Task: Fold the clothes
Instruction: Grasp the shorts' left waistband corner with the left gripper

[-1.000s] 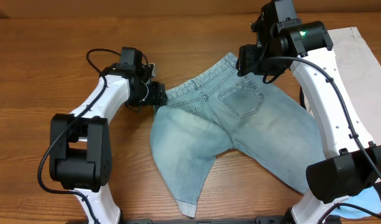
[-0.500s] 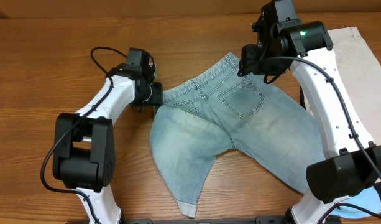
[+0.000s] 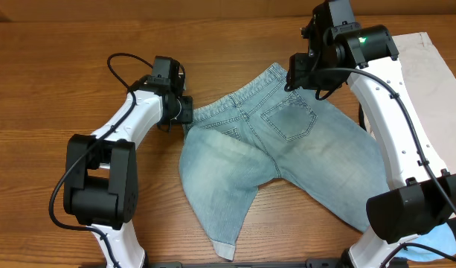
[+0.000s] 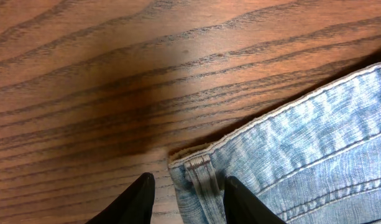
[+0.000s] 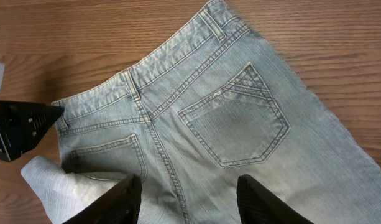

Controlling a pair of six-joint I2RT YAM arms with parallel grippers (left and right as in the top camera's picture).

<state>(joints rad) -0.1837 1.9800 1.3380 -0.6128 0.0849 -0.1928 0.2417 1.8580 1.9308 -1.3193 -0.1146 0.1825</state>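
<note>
The faded light-blue denim shorts (image 3: 280, 149) lie back side up on the wooden table, with one leg folded over the lower left. My left gripper (image 3: 184, 112) is open at the waistband's left corner. In the left wrist view its fingers (image 4: 190, 202) straddle the corner and belt loop of the shorts (image 4: 302, 155) without closing on them. My right gripper (image 3: 296, 74) is open and empty, raised over the waistband's right end. In the right wrist view its fingers (image 5: 193, 199) hover above the back pockets of the shorts (image 5: 234, 124).
A beige garment (image 3: 436, 67) lies at the right edge under the right arm. A pale-blue garment (image 3: 445, 242) shows at the bottom right corner. Bare wooden table (image 3: 56, 82) lies left of the shorts. The left gripper shows in the right wrist view (image 5: 16, 127).
My left arm has shifted only slightly, keeping its open gripper at the waistband's left corner. The right arm and the shorts have not visibly moved.
</note>
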